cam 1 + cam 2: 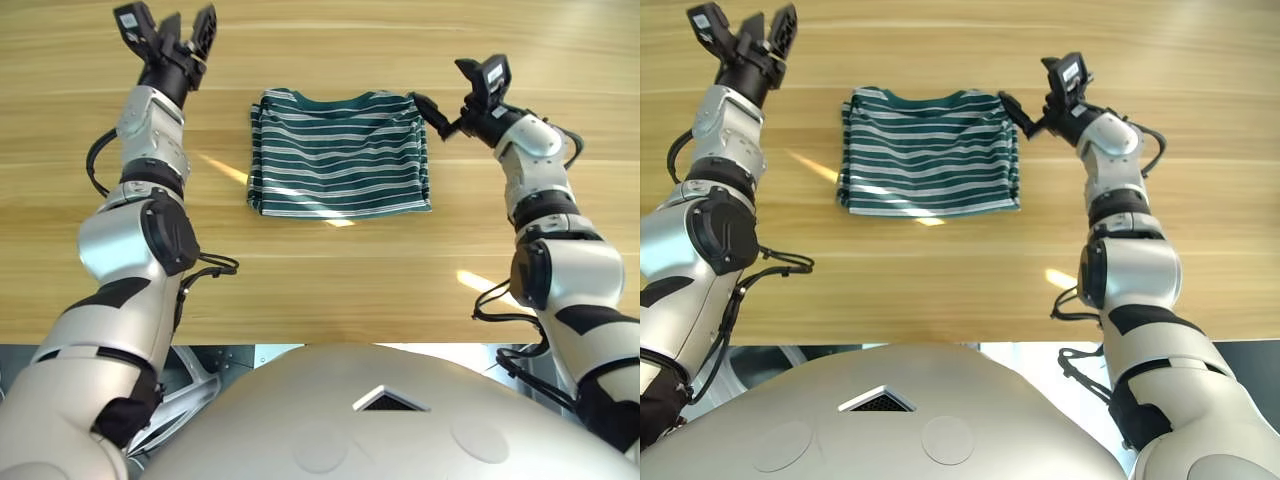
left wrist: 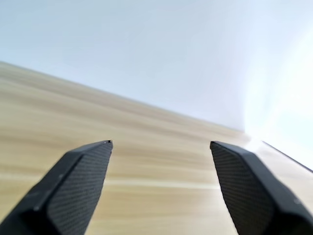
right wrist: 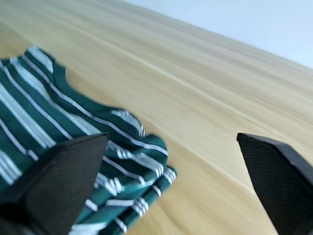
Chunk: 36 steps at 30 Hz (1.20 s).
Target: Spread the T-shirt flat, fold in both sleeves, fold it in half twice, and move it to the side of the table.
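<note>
1. Left eye view: the T-shirt (image 1: 340, 155), green with white stripes, lies folded into a compact, nearly square stack at upper centre of the frame, on the wooden table (image 1: 320, 270). The left gripper (image 1: 170, 25) is in the upper left corner, well apart from the cloth, with its jaws spread and empty. The right gripper (image 1: 440, 82), at upper right, is also parted and holds nothing. Its lower finger sits at the stack's upper right corner, but I cannot tell whether it touches.
2. Right eye view: the same layout. Layered edges show along the stack's right and lower sides. The cloth is likely light, soft and limp, so the layers would probably slip apart or sag if it were lifted by one corner.
3. Left wrist view: the two dark fingers (image 2: 78, 191) stand wide apart over wood, with nothing between them.
4. Right wrist view: the fingers are wide apart, and the T-shirt's layered corner lies just beside one of them. The safest hold is probably a pinch through every layer at a thick side edge. The arm could then drag the stack across the smooth wood rather than lift it.
</note>
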Each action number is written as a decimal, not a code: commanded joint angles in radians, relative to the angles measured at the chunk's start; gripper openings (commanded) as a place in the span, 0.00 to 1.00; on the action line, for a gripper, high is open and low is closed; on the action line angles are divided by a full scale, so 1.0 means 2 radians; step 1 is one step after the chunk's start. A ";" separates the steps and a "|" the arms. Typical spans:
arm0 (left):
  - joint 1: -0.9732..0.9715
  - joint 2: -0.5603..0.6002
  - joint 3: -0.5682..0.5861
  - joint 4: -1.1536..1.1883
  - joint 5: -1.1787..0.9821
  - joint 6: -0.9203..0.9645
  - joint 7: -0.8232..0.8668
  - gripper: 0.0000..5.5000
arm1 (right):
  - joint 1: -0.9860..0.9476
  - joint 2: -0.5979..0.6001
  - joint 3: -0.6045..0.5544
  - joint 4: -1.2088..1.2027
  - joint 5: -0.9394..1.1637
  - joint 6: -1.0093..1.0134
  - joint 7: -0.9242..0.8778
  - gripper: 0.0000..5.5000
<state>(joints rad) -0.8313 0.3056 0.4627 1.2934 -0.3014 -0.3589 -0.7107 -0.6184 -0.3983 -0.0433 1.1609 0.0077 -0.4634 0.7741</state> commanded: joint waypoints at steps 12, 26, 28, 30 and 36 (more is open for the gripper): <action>0.105 -0.011 0.021 -0.054 -0.056 -0.087 -0.108 0.67 | 0.242 -0.077 0.114 -0.254 -0.026 -0.084 0.121 0.98; 0.109 -0.010 0.014 -0.042 -0.044 -0.098 -0.082 0.67 | 0.393 -0.094 0.224 -0.653 0.073 0.030 0.166 0.98; 0.110 -0.010 0.012 -0.045 -0.044 -0.103 -0.086 0.67 | 0.363 -0.089 0.197 -0.633 0.082 0.038 0.148 0.98; 0.111 -0.010 0.011 -0.047 -0.045 -0.105 -0.090 0.67 | 0.337 -0.081 0.170 -0.618 0.090 0.047 0.126 0.98; 0.121 -0.014 0.006 -0.051 -0.046 -0.118 -0.097 0.67 | 0.210 -0.016 0.144 -0.497 0.006 0.057 -0.002 0.98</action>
<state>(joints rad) -0.5998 0.2826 0.4808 1.2003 -0.3979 -0.5855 -0.9001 -0.1067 -0.4697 0.2482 0.0663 0.1034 -0.3538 0.8568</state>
